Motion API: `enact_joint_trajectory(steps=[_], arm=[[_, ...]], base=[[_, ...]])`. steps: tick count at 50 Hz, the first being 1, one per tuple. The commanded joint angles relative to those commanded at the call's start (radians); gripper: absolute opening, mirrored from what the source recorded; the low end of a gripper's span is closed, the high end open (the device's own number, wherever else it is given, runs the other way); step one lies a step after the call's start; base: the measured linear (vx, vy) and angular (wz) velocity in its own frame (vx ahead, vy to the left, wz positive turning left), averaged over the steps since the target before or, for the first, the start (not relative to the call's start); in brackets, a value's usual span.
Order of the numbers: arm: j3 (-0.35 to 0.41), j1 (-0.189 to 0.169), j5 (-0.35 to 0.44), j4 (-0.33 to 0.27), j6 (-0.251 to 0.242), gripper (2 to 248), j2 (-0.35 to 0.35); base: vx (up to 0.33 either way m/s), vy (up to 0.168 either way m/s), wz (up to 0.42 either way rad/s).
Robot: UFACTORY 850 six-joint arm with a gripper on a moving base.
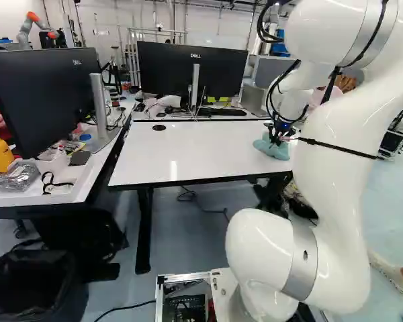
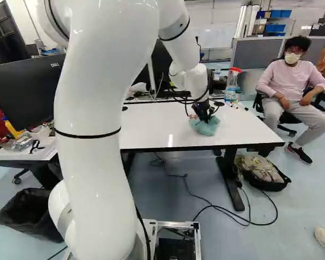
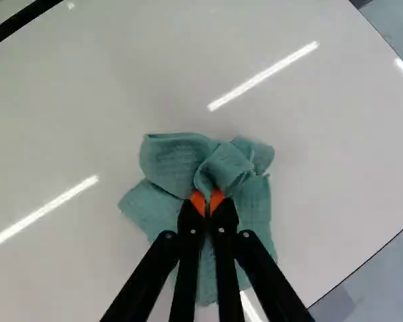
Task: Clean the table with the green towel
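While the green towel (image 3: 168, 161) is lying bunched on the table (image 1: 188, 151), right side, the gripper (image 3: 207, 202) is pinching its middle folds, jaws nearly together. Cloth is probably behaving light, limp, non-slip, unbreakable; thick centre folds are looking like the right hold. Right base view is showing a bottle (image 2: 232, 84) near the far right corner; left base view isn't.

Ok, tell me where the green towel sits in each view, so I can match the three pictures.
Left base view: the green towel is right of the middle, just left of the white arm.
Right base view: the green towel is right of the middle, near the table's front edge.
Wrist view: the green towel is bunched between the fingers and spreads around them.
Shared landmark: the white tabletop under it.
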State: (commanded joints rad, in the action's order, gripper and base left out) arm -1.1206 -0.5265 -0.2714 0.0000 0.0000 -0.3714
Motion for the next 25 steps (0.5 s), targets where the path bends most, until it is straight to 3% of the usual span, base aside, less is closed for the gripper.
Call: enact_joint_trajectory(steps=[25], arm=[[-0.086, 0.02, 0.0, 0.0, 0.0, 29, -0.067]], base=[[0.0, 0.0, 0.0]])
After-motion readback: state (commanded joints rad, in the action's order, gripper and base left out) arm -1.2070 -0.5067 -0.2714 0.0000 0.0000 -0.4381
